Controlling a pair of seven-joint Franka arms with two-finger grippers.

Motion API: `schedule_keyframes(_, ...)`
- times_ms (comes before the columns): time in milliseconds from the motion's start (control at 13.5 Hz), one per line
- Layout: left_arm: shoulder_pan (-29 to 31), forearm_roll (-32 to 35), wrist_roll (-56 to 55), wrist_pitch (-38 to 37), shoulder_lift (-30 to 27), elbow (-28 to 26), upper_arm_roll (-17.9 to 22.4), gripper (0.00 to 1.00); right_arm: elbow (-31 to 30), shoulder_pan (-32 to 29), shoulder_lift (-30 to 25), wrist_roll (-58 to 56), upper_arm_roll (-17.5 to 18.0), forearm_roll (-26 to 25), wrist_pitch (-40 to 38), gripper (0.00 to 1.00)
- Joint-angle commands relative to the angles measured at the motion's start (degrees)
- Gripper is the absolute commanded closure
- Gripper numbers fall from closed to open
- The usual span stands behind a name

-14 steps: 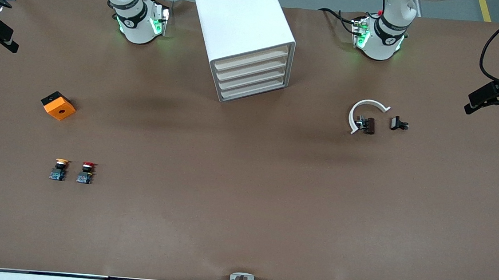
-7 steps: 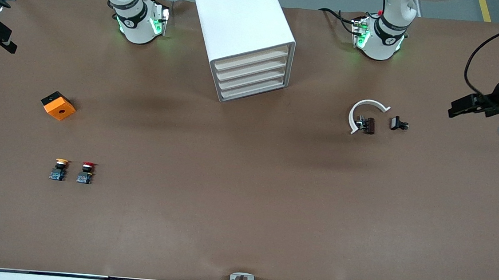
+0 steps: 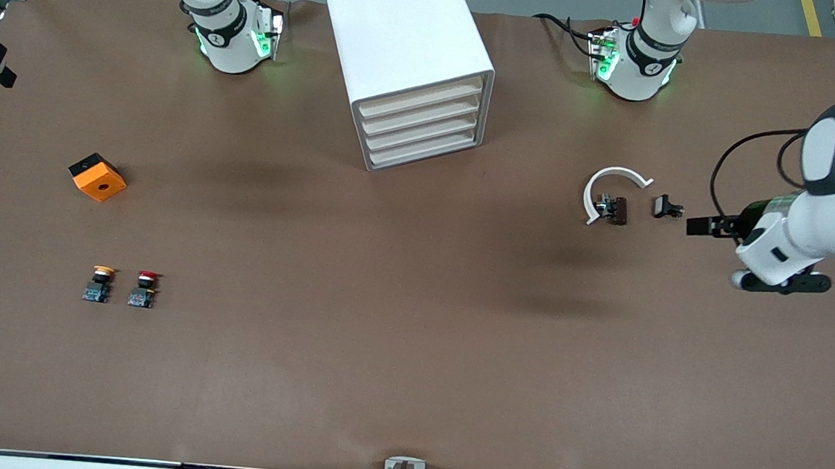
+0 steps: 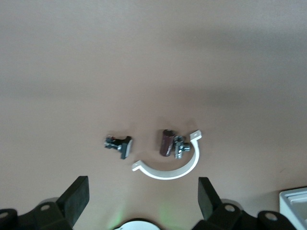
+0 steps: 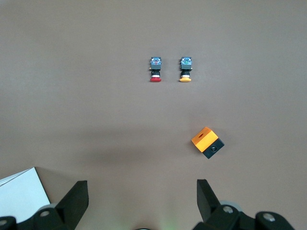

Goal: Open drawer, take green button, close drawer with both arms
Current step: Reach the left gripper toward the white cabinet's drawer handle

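The left pincer [image 3: 695, 226], black with two fingers, hangs with its jaws spread wide and nothing between them, over the brown bench [image 3: 408, 353] toward the left arm's end. Just beside it on the bench lies a small black clip-like part [image 3: 667, 207]; next to that, toward the cabinet, a white C-shaped plastic ring [image 3: 609, 188] curves around a small dark brown block with a metal fitting [image 3: 614, 209].

The right pincer [image 5: 141, 201] is likewise spread wide and empty, held high over the right arm's end of the bench; in the front view only a black part of it shows at the picture's edge. Its wrist view shows below it an orange-and-black cube with a round hole [image 3: 97, 177], and nearer the front camera a yellow-capped push button [image 3: 99, 285] and a red-capped push button [image 3: 144, 289], side by side and apart.

The white box-shaped cabinet [image 3: 402, 47] stands between the two arm bases. Its four shallow drawers with cream fronts [image 3: 420, 126] are all pushed in. The green-capped button is not visible in any view.
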Motion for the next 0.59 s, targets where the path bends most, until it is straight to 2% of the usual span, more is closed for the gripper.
schedule_keyframes(0,-2.71,-1.14,-6.91,2.17,3.64,1.58,-0.16,0.0,2.13,-2.66,2.4,-0.5,0.38,0.53,-0.15,0.0)
schedule_keyframes(295,-8.86,-3.33,-24.3,5.17,9.17,2.36,-0.16,0.0,1.78,-2.93,6.43,-0.5,0.47,0.09,2.57,0.0)
schedule_keyframes(369,-10.61,-4.21,-29.57,5.17,10.84,4.11,-0.16,0.0,2.3,-3.1,10.02,-0.32,0.47,0.35,2.49,0.0)
schedule_keyframes(517,-12.56,-8.15,-41.26,4.91,14.44,7.36,-0.25,0.0,3.0,-3.45,11.55,-0.67,0.47,-0.08,2.84,0.0)
